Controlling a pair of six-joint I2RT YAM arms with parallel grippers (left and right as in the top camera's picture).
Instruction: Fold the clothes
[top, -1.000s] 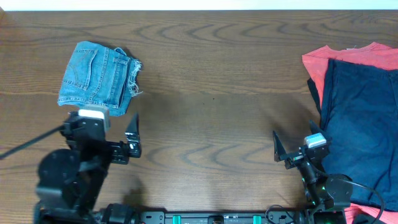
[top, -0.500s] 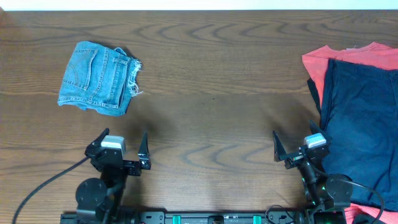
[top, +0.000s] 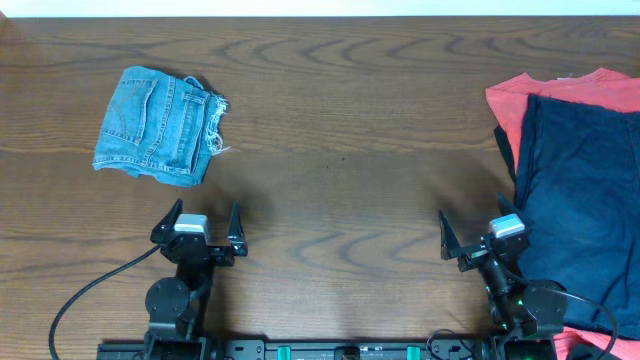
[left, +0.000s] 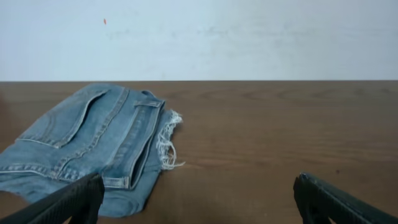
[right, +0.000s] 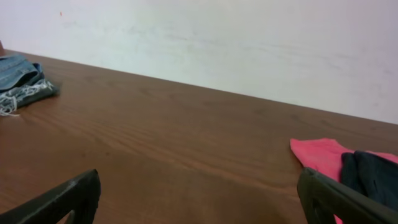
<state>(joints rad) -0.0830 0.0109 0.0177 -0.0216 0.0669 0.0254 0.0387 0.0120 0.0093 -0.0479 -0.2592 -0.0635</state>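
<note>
Here, the folded light-blue faded denim jeans, whitish frayed threads at one edge, lie compact at the far left of the dark grained wooden table. My left pincer and right pincer gape, empty. Rightward, a smooth navy garment overlaps a red-orange garment, both cropped by the frame.

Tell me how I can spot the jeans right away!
Start at the big brown wooden table seen from above and look to its far left part. A small folded bundle of light-blue jeans lies there alone, with a stitched pocket and frayed white threads. The only other clothes, a dark navy garment on a red-orange garment, lie on the right side.
</note>
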